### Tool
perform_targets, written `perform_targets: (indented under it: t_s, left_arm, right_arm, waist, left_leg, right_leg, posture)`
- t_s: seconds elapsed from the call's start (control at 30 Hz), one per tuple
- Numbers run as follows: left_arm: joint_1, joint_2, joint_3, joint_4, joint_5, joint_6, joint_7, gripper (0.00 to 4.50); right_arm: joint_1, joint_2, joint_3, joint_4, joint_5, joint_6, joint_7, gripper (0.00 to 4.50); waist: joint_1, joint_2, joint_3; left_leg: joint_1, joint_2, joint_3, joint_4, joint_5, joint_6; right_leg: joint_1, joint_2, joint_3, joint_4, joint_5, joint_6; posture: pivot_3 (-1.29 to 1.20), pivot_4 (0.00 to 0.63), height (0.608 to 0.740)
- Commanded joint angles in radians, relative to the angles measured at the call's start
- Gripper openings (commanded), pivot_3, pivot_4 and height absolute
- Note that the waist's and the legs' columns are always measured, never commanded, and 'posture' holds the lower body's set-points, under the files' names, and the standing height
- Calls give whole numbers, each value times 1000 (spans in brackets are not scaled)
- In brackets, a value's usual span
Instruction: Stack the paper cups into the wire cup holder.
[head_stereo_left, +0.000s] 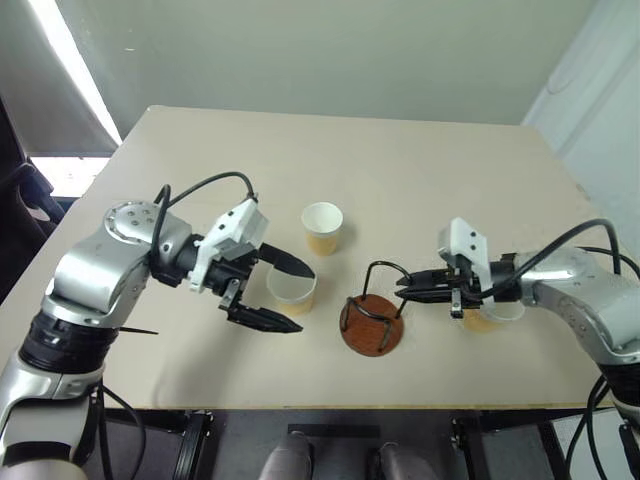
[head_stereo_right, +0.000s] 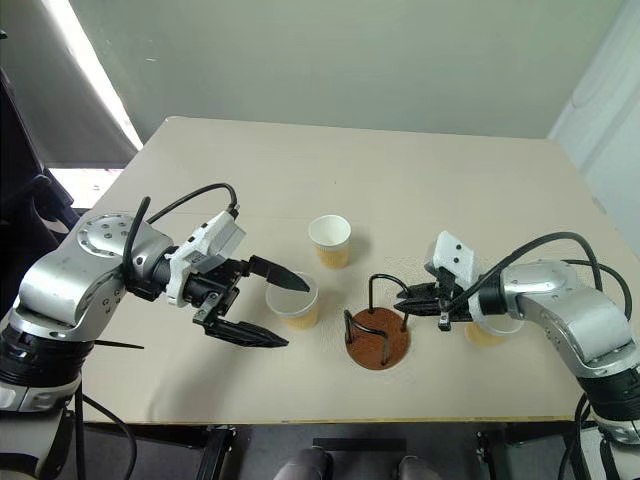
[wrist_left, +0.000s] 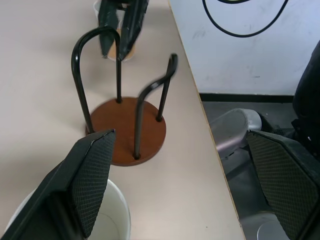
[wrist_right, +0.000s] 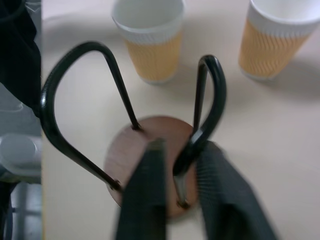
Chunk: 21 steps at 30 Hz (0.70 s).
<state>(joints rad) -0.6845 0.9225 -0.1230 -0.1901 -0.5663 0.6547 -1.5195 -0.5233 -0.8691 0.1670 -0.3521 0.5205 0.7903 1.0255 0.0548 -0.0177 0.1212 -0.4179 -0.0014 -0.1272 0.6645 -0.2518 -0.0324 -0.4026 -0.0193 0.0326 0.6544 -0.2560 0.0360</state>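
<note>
The right gripper (head_stereo_left: 403, 291) sits slightly parted around a wire loop of the cup holder (head_stereo_left: 372, 322); the left gripper (head_stereo_left: 290, 296) gapes wide above a paper cup (head_stereo_left: 291, 290)

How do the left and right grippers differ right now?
The left gripper stands wide open, its fingers empty above a paper cup; the right gripper has its fingers close together around a wire loop of the wire cup holder. The left is at a cup, the right at the holder. Both point inward toward the table's middle, slightly downward.
</note>
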Motion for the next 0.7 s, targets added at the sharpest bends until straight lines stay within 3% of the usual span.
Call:
perform_targets:
  t_s: [0.03, 0.23, 0.4, 0.7]
  left_arm:
    - [-19, -4, 6, -34, -14, 7, 9, 4500]
    - [-25, -14, 4, -33, -13, 9, 18, 4500]
    - [-28, -26, 7, -34, -16, 11, 30, 4500]
    - [-32, -42, 17, -25, -21, 8, 48, 4500]
  right_arm:
    - [-27, -8, -13, 6, -29, -34, 10, 2246]
    - [-30, -15, -50, 14, -39, -37, 2, 4297]
    - [-12, -63, -134, -10, -14, -20, 1, 4297]
    - [73, -177, -399, -136, 102, 100, -16, 4297]
  waist:
    - [0, 0, 0]
    - [0, 0, 0]
    - [1, 0, 0]
    - [4, 0, 0]
  left_leg:
    - [0, 0, 0, 0, 0, 0]
    - [0, 0, 0, 0, 0, 0]
    - [0, 0, 0, 0, 0, 0]
    - [0, 0, 0, 0, 0, 0]
  right_leg:
    - [0, 0, 0, 0, 0, 0]
    - [0, 0, 0, 0, 0, 0]
    - [0, 0, 0, 0, 0, 0]
    - [0, 0, 0, 0, 0, 0]
  posture:
    - [0, 150, 740]
    - [0, 150, 740]
    - [0, 150, 740]
    - [0, 150, 740]
